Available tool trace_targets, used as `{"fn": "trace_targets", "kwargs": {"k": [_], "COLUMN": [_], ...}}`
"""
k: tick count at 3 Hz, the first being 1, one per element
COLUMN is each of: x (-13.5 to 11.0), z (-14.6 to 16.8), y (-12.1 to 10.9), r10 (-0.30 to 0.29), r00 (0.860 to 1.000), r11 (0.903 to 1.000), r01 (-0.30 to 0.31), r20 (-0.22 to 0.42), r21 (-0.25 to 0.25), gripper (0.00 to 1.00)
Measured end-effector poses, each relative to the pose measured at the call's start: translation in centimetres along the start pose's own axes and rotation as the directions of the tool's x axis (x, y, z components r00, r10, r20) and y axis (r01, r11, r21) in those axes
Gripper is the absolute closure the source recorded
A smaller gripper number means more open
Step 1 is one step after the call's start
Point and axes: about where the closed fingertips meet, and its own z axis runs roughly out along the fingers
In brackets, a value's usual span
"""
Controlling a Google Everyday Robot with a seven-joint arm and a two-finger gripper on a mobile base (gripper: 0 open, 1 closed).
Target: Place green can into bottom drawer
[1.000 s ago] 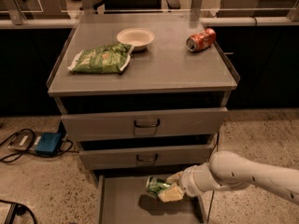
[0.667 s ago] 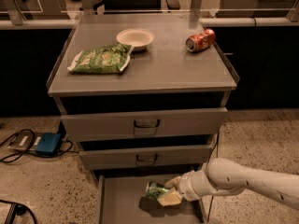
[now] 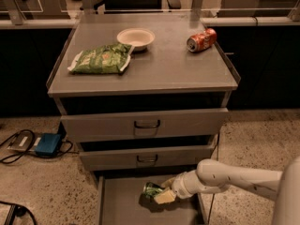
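The green can (image 3: 152, 190) is a small shiny can held over the floor of the bottom drawer (image 3: 122, 205), which is pulled open below the two upper drawers. My gripper (image 3: 162, 193) reaches in from the right on a white arm and is shut on the can, with pale fingertips (image 3: 165, 197) on its right side. The can sits low, close to the drawer floor, and casts a shadow beneath it. I cannot tell whether it touches the floor.
On the cabinet top lie a green snack bag (image 3: 100, 58), a white bowl (image 3: 136, 37) and a red-orange soda can (image 3: 201, 40) on its side. The two upper drawers (image 3: 146, 124) are shut. A blue box with cables (image 3: 47, 144) is on the floor at left.
My gripper with the green can has moved slightly left and lower into the bottom drawer. Nothing on the cabinet top has moved.
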Motion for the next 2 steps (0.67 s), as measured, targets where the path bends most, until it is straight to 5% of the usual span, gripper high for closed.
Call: {"fn": "trace_targets", "kwargs": {"k": [2], "x": [3.6], "z": [6.4], "y": [-4.2], "r10": [0.075], "r00": [0.997], "r11": [0.9970], "r01": [-0.076], "r20": [-0.037], "r21": [-0.018], "gripper": [1.00]}}
